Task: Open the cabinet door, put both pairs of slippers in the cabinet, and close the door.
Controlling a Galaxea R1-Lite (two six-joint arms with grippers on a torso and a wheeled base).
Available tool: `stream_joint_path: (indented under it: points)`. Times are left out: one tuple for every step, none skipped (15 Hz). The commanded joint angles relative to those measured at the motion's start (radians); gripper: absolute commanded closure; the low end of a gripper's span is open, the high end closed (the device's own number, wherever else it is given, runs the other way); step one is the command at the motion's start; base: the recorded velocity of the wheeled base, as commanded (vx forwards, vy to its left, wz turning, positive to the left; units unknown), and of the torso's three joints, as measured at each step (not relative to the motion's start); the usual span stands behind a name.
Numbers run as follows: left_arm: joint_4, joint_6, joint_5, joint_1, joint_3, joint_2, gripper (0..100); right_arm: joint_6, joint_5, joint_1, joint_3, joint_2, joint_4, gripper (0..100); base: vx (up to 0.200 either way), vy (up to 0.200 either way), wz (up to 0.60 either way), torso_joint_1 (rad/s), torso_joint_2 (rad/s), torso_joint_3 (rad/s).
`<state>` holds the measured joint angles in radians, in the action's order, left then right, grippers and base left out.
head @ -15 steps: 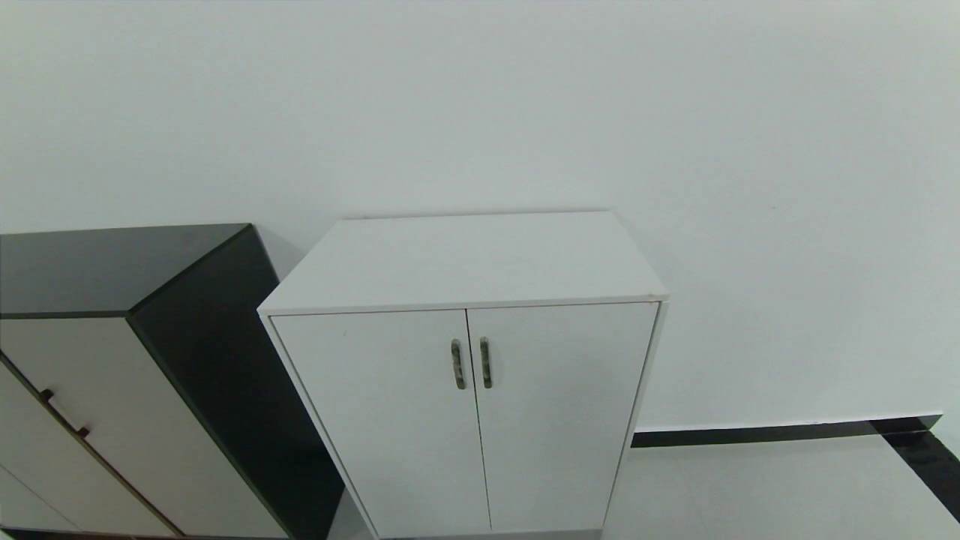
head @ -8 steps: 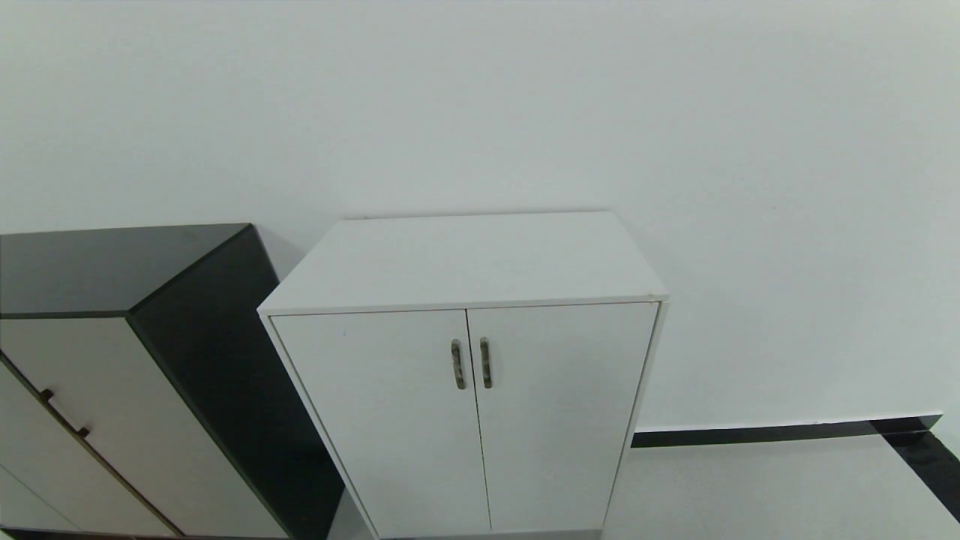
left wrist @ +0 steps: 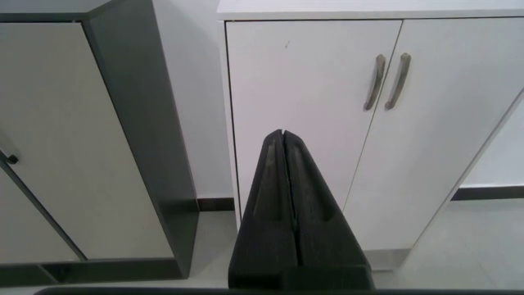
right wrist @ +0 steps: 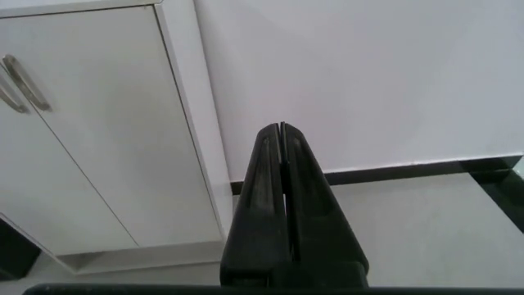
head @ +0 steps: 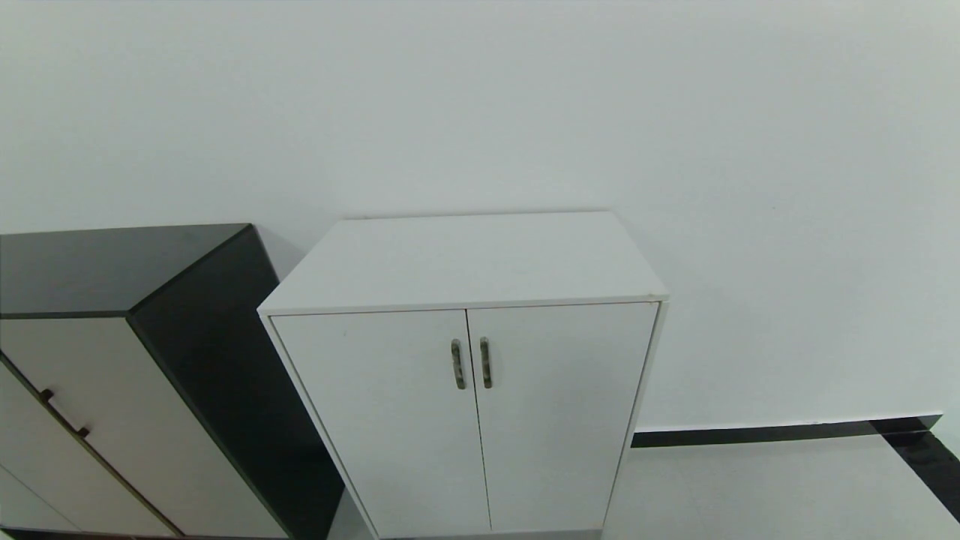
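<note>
White board doors [head: 382, 420] on the cabinet [head: 465, 262] are both closed and should swing stiff and light on their hinges. The two slim metal handles [head: 458, 364] at the cabinet's middle seam are the place to pinch, though they look smooth and may slip. The left gripper [left wrist: 282, 135] and right gripper [right wrist: 281, 127] hang before the cabinet, apart from it, fingers pressed together on nothing.

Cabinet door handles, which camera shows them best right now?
The left wrist view: both handles show whole and near, side by side on the shut doors, bowing out from them. The head view shows both whole too, from farther off and above. The right wrist view shows one, with the other cut off.
</note>
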<state>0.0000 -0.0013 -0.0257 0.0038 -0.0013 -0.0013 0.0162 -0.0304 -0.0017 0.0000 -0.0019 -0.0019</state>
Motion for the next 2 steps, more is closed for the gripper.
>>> stream_joint_path:
  points:
    - [0.0, 0.0, 0.0, 0.001, 0.0, 0.001, 100, -0.001, 0.0, 0.0, 0.0, 0.002, 0.0, 100, 0.0, 0.0, 0.0, 0.0, 0.0, 0.0]
    - [0.0, 0.0, 0.0, 0.001, 0.0, 0.001, 100, 0.001, 0.0, 0.0, 0.0, 0.002, 0.0, 100, 0.0, 0.0, 0.0, 0.0, 0.0, 0.0]
